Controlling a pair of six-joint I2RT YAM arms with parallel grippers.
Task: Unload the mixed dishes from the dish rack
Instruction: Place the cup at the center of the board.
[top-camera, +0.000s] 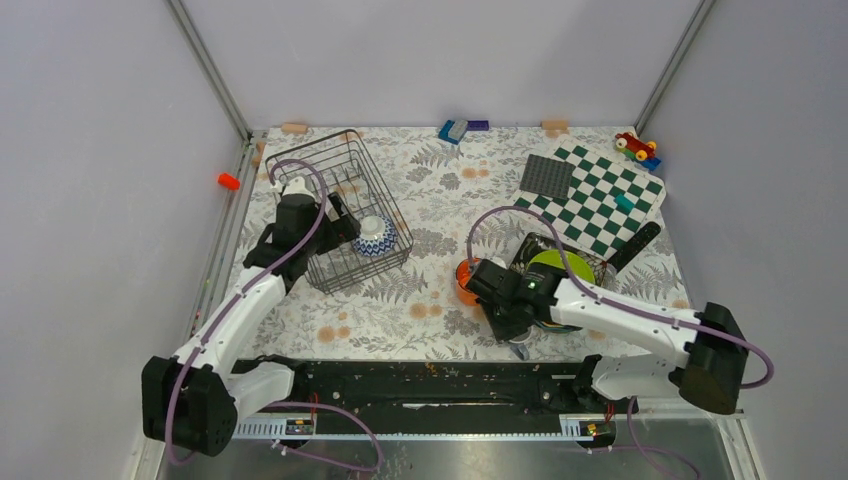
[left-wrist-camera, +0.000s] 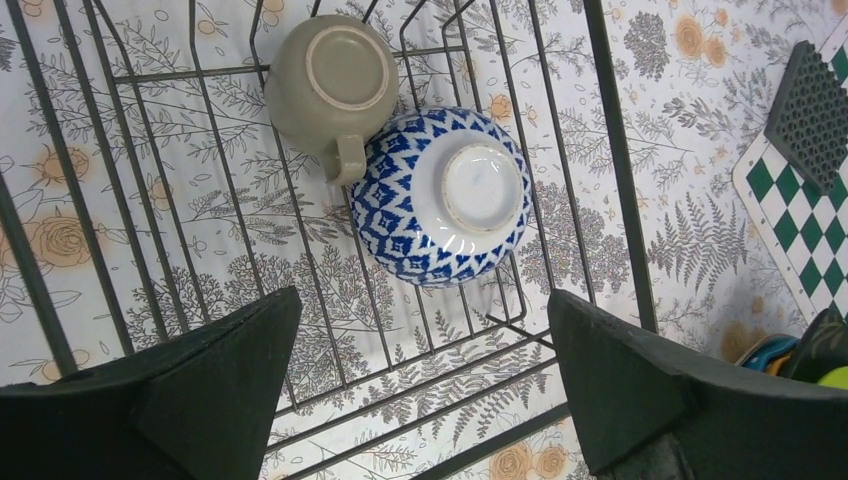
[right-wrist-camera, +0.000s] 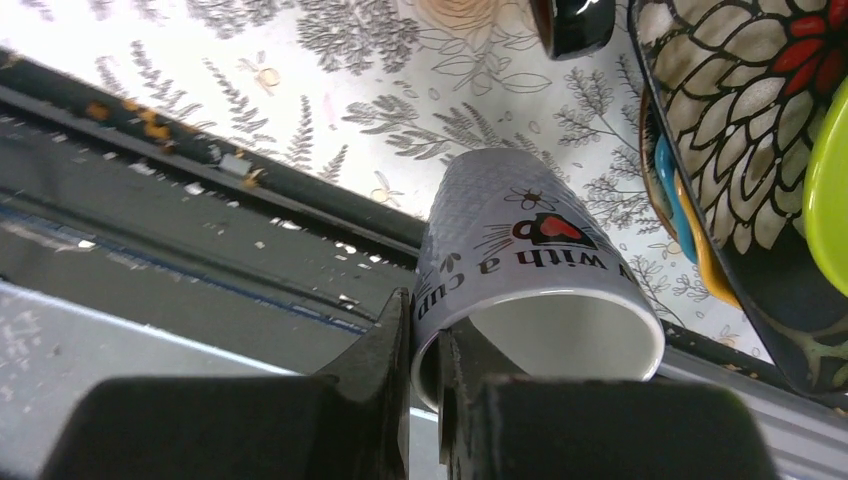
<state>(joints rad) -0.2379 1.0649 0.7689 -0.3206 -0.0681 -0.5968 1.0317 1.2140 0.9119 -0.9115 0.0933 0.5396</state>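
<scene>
Rack (top-camera: 345, 262) holds two: grey cup (left-wrist-camera: 330, 85), patterned bowl (left-wrist-camera: 440, 195); right claw (right-wrist-camera: 425, 345) pinches mug (right-wrist-camera: 530, 260)

Left arm (top-camera: 245, 300) jaws wide, right arm (top-camera: 620, 318) jaws clamped

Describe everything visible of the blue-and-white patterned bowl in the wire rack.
The blue-and-white patterned bowl looks glazed ceramic, its foot ring plain white. It sits upside down on the dark wire dish rack's floor, by a wall. The upturned grey cup's handle touches its side. The open left gripper hovers above, apart.
</scene>
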